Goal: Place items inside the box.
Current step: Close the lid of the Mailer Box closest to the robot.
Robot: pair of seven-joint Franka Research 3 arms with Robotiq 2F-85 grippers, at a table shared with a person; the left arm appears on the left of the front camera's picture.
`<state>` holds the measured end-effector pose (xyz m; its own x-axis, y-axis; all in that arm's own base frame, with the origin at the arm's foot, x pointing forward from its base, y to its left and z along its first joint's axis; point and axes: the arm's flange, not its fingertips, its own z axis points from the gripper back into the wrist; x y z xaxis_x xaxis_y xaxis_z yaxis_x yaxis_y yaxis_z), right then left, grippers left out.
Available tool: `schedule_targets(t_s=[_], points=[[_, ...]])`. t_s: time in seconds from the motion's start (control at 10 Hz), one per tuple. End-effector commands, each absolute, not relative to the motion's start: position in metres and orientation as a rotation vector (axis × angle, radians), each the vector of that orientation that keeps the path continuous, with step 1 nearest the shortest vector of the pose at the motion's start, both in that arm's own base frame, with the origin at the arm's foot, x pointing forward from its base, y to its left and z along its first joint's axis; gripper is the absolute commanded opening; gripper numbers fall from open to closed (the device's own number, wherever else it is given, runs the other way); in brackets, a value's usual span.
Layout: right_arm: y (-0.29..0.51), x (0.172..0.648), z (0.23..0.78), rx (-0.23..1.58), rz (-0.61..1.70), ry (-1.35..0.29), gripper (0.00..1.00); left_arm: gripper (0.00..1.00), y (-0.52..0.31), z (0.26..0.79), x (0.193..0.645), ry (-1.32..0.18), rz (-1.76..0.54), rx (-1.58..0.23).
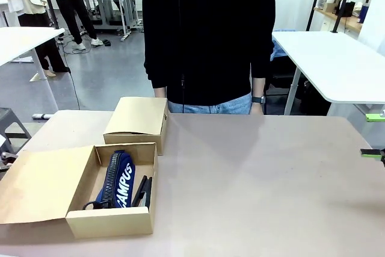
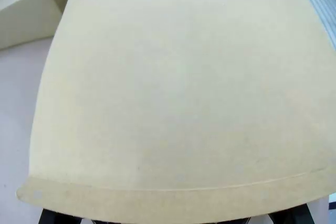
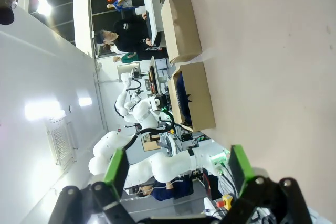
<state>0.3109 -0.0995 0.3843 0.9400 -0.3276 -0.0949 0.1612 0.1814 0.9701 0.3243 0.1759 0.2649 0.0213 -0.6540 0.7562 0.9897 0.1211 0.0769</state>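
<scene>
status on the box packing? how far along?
Done: navy CAMPUS pouch and a black stapler lie in the open box. In hand: nothing; right end effector is open and empty. Left: lid flap is still open. Second box stays closed.

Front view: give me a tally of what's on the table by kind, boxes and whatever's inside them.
Cardboard boxes: 2, one open and one closed
Navy pouches: 1, in the open box
Black items: 1, beside the pouch; it is too small to identify
Total: 4
</scene>
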Motion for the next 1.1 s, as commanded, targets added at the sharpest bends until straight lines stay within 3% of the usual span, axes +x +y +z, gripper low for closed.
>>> schedule_targets(t_s=[0.0, 0.3, 0.6, 1.0], points=[[-0.099, 0.310, 0.389, 1.365, -0.361, -0.143, 1.00, 1.00, 0.178, 0.273, 0.323, -0.881, -1.351, -0.618], [-0.099, 0.310, 0.389, 1.365, -0.361, -0.143, 1.00, 1.00, 0.181, 0.297, 0.320, -1.111, -1.246, -0.653], [-0.099, 0.310, 0.389, 1.365, -0.361, -0.143, 1.00, 1.00, 0.167, 0.333, 0.303, -1.244, -1.259, -0.719], [-0.099, 0.310, 0.389, 1.365, -0.361, -0.143, 1.00, 1.00, 0.081, 0.371, 0.291, -1.272, -1.331, -0.818]])
